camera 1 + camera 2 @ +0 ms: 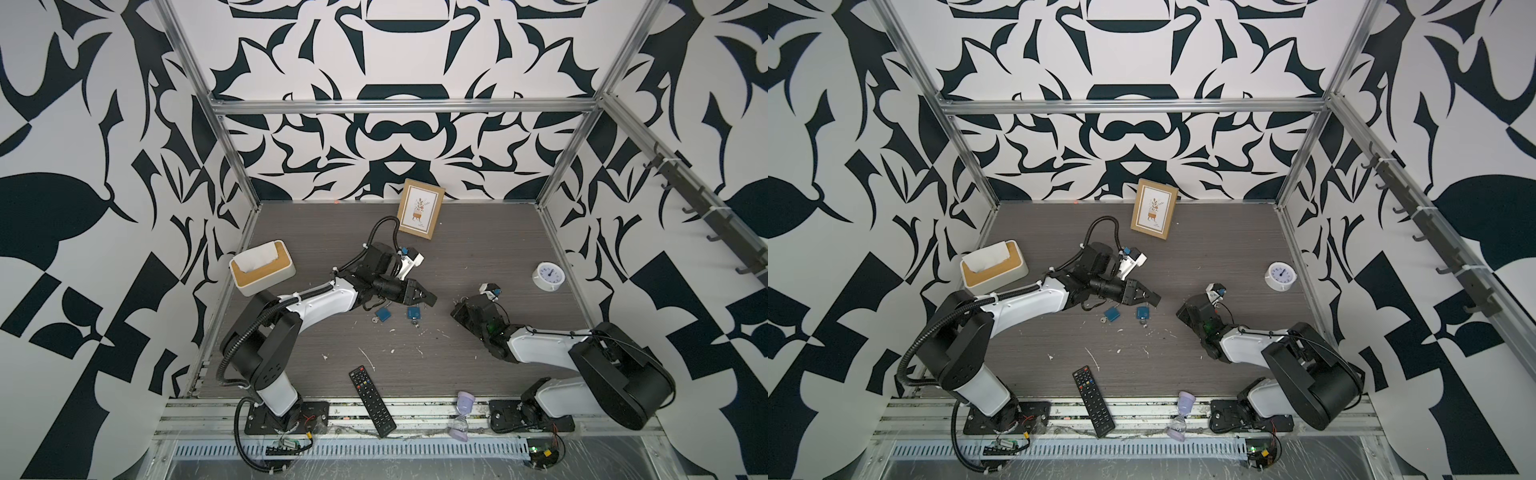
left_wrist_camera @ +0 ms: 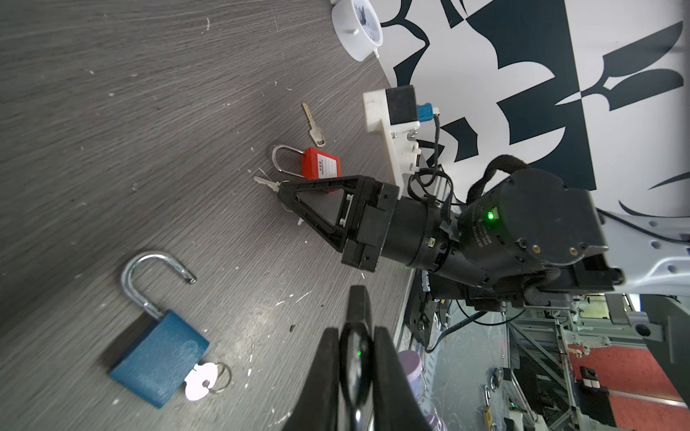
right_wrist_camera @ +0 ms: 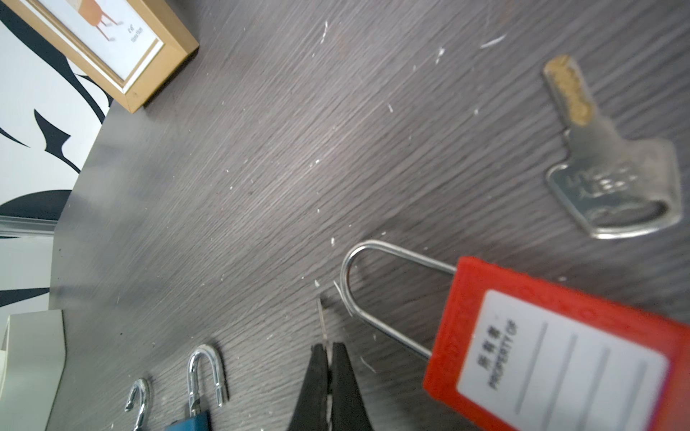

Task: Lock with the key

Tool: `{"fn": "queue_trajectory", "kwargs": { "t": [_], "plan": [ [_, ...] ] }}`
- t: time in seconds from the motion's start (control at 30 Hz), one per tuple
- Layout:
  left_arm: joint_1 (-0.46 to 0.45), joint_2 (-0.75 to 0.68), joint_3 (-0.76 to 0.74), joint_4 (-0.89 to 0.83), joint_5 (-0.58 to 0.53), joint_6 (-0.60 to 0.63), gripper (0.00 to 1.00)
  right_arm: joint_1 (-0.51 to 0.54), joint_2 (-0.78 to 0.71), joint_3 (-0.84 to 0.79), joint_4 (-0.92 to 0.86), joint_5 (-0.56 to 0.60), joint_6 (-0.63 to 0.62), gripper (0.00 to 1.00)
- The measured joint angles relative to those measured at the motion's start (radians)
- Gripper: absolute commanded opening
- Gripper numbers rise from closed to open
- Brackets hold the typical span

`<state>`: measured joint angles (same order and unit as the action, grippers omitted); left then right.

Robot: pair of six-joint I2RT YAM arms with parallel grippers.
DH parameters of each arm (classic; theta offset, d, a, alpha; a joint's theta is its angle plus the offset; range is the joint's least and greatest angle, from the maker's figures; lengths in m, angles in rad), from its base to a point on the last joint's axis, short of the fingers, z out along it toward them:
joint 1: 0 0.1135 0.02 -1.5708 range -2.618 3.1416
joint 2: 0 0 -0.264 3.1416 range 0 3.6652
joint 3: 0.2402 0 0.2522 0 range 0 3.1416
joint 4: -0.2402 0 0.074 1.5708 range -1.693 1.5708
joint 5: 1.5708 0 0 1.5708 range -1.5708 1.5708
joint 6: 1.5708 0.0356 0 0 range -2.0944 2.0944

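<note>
- Grey wood-grain table [image 1: 478, 249], flecked with white scraps, stands inside black-and-white patterned walls.
- Both top views hide the right arm's fingertips, and whatever lies under them, beneath that arm's own wrist. Only the wrist cameras show them.
- Right pincer [image 2: 280, 186] is pinched almost shut on a small key [image 2: 263, 182], whose blade sticks out past the tips. From the right wrist view the blade shows edge-on as a thin sliver, so its teeth cannot be read.
- Red padlock [image 2: 323, 168] lies flat on the table just beside that pincer and is partly covered by it. Both shackle legs reach the body. The keyhole end is either covered or cut off by the frame edge.
- The held key's tip sits just beside the bend of the shackle, away from the red body.
- Loose key [image 2: 313, 125] lies beyond the red padlock, apart from it.
- Left pincer [image 1: 430, 297] is closed to a small gap; I cannot tell whether anything sits between the jaws.
- Blue padlock [image 2: 157, 358] lies near the left pincer, with its shackle swung open and a ringed key in its base. A second blue padlock [image 1: 413, 312] lies just below that pincer's tip in both top views.
</note>
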<state>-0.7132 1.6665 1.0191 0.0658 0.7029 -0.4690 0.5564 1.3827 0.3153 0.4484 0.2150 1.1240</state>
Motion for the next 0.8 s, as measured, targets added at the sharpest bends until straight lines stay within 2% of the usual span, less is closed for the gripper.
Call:
{"fn": "queue_trajectory", "kwargs": {
  "t": [0.27,0.47,0.63,0.8],
  "plan": [
    [-0.010,0.106,0.131,-0.141,-0.013,0.137,0.00,-0.014,-0.068,-0.018,-0.045,0.007,-0.005,0.37],
    [-0.029,0.200,0.270,-0.317,-0.040,0.333,0.00,-0.014,-0.259,-0.032,-0.153,0.025,-0.028,0.37],
    [-0.049,0.366,0.483,-0.492,-0.009,0.500,0.00,-0.014,-0.440,-0.032,-0.253,0.052,-0.060,0.37],
    [-0.101,0.505,0.622,-0.645,-0.035,0.623,0.00,-0.018,-0.537,-0.050,-0.317,0.060,-0.079,0.36]
  ]
}}
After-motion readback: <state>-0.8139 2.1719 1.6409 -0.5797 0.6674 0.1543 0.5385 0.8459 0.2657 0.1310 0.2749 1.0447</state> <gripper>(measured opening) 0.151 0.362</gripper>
